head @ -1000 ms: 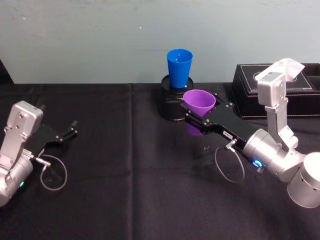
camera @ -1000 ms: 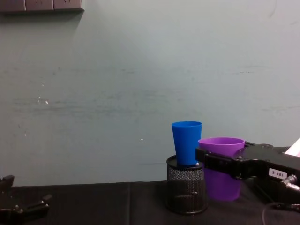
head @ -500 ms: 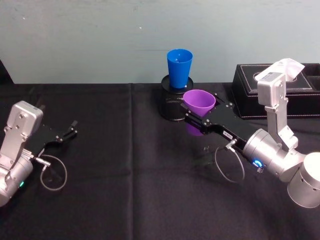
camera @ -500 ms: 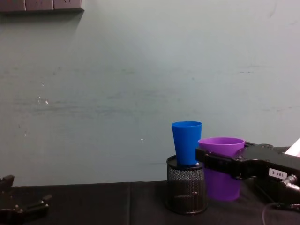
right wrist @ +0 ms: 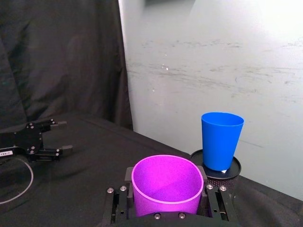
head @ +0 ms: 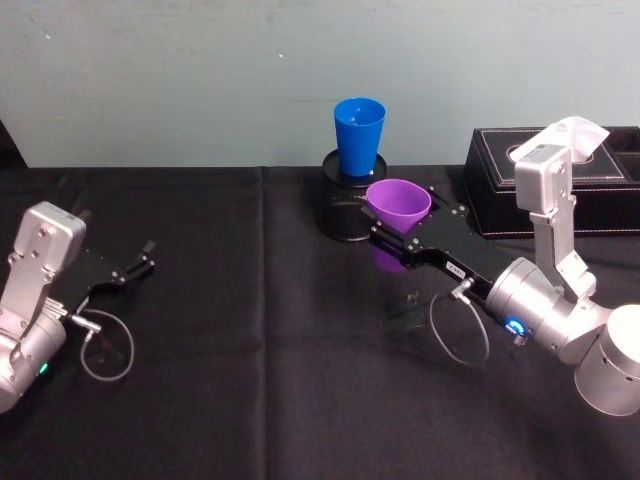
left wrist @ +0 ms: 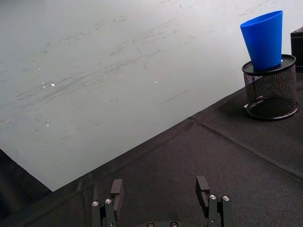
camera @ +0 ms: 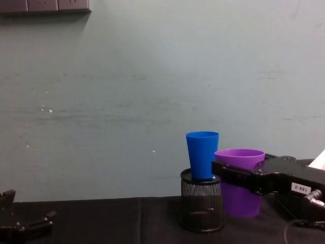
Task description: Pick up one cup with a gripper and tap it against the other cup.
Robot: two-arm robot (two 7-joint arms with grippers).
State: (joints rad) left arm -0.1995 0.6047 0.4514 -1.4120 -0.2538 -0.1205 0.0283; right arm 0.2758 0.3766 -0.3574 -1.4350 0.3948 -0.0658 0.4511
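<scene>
The right gripper (head: 392,238) is clenched on the purple cup (head: 398,203), one finger on each side of its wall. The cup is upright, and its base seems to hang clear of the black cloth (head: 260,350), though the chest view leaves that uncertain. The blue cup (head: 359,133) stands on the upturned mesh pen holder (head: 340,215) just beyond the fingertips, a little higher and slightly off to one side. The pick-up looks done and the tap remains. It calls for a short push forward and a slight rise, so that wall meets wall without tipping the blue cup. Far across from it, the left gripper (head: 135,268) rests spread and empty.
</scene>
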